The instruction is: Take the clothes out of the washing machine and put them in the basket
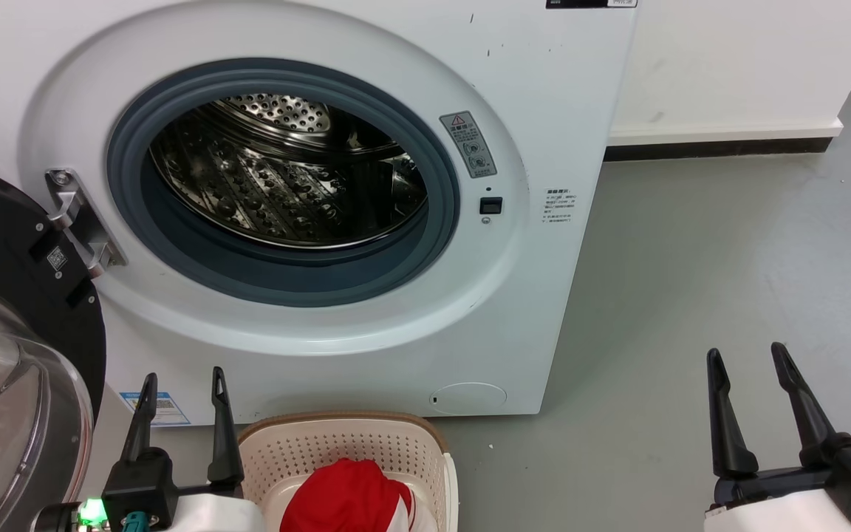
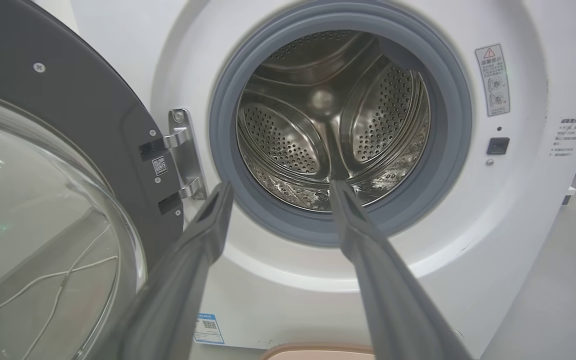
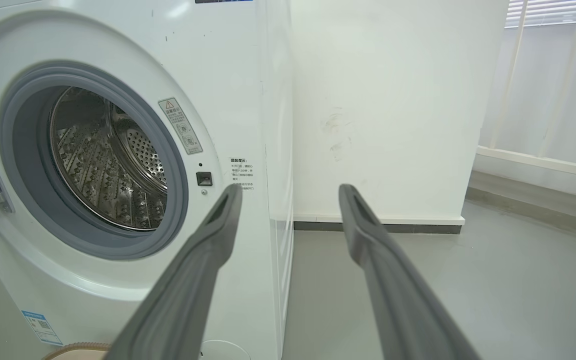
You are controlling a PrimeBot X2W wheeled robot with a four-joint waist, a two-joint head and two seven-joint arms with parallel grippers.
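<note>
The washing machine's black-framed glass door [image 1: 12, 310] hangs open at far left. Beside it, the left end effector [image 1: 183, 375] hovers with its fingers spread, holding nothing. The red-and-white clothes [image 1: 348, 495] lie in the cream basket [image 1: 366, 447] before the washing machine [image 1: 544, 111]. The right end effector [image 1: 747, 353], also spread, hangs over grey floor [image 1: 691, 258].

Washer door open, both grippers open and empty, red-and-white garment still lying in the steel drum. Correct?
No. Head view: the red-and-white fabric garment lies in the cream perforated plastic basket, not the shiny steel drum, which looks empty. The rest holds.
</note>
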